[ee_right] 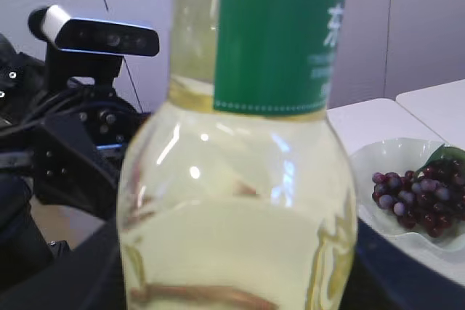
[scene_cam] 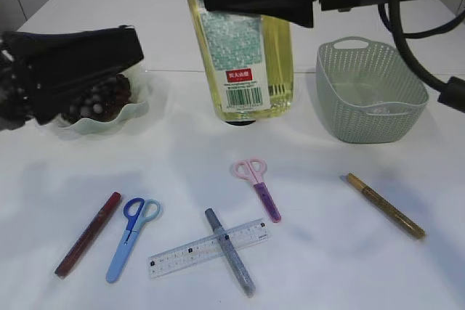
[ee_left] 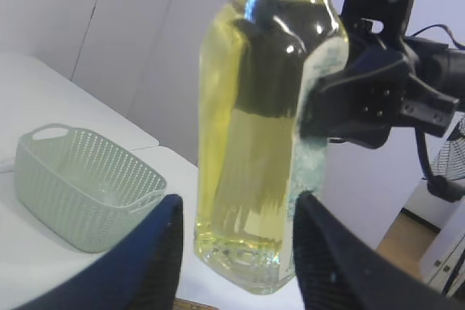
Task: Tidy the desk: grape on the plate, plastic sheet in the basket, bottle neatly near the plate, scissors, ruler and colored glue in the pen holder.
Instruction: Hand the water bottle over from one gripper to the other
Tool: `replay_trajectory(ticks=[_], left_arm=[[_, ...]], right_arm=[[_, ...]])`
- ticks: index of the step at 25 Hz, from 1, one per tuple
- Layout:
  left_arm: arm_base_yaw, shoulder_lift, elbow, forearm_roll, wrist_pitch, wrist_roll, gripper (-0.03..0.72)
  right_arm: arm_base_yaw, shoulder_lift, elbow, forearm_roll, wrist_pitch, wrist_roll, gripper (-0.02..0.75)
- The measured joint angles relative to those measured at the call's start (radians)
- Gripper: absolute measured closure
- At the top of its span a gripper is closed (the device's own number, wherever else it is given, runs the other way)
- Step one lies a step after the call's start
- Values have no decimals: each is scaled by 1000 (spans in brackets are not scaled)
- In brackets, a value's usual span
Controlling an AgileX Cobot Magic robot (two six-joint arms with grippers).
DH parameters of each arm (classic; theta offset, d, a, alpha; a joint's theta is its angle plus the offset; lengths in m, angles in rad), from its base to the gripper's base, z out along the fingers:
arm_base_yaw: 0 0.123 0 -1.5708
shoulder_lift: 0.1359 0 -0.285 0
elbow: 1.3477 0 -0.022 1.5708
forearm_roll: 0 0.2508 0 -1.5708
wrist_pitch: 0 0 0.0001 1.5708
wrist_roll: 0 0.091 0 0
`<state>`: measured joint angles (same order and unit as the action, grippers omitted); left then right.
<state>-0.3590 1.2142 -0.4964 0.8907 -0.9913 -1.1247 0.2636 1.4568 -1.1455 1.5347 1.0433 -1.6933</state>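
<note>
Two grippers were on my screens, and only one had anything in it. My right gripper point(scene_cam: 258, 16) was clamped around the upper body of the bottle point(scene_cam: 243, 70); on the right wrist view the yellow liquid and green neck band filled the frame between its dark fingers point(ee_right: 73, 274), pressed against the bottle's sides. On the exterior view the bottle stood upright with its base well above the table point(scene_cam: 327, 252).

My left gripper point(ee_left: 236, 252) held nothing. Its fingers point(ee_left: 156, 252) stood about half apart, with the bottle beyond their tips, framed in the gap, not touching either one. On the exterior view that gripper hung high in front of the plate point(scene_cam: 131, 114), partly hiding the grape point(scene_cam: 109, 99) bunch already lying on it.

Past the right fingers, on the far side from the plate, stood the basket point(scene_cam: 370, 92), something clear and thin lying in its bottom. Well clear of both sets of fingers, on the near table, lay the pink scissors point(scene_cam: 258, 186), blue scissors point(scene_cam: 131, 237), the ruler point(scene_cam: 182, 255) with the grey glue pen point(scene_cam: 231, 252) crossing over it, the red glue pen point(scene_cam: 89, 234) and the gold glue pen point(scene_cam: 385, 205).
</note>
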Motion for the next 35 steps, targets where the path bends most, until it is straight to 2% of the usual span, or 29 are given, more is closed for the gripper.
replay_trajectory(ticks=[4,7,12,18,20,23,29,35], left_arm=[[180,15,0,215,-139,-142,326],[235,50,0,325,-153,-186,326],[233,62,-52,431,-165,-197,326],[201,62,-160,472,-177,-198,326],[181,62,-172,472,-177,-198,326],[136,62,-173,461,-147,-134,326],[22,62,-173,435,27,-107,299],[7,62,-173,382,54,-110,298]], right_arm=[[-6,0,0,-4,15,11,276],[-6,0,0,-4,42,20,276],[-6,0,0,-4,74,39,276],[-6,0,0,-4,74,41,276],[-6,0,0,0,74,43,276],[-6,0,0,11,74,45,276],[-6,0,0,20,74,43,276],[-6,0,0,20,74,41,276]])
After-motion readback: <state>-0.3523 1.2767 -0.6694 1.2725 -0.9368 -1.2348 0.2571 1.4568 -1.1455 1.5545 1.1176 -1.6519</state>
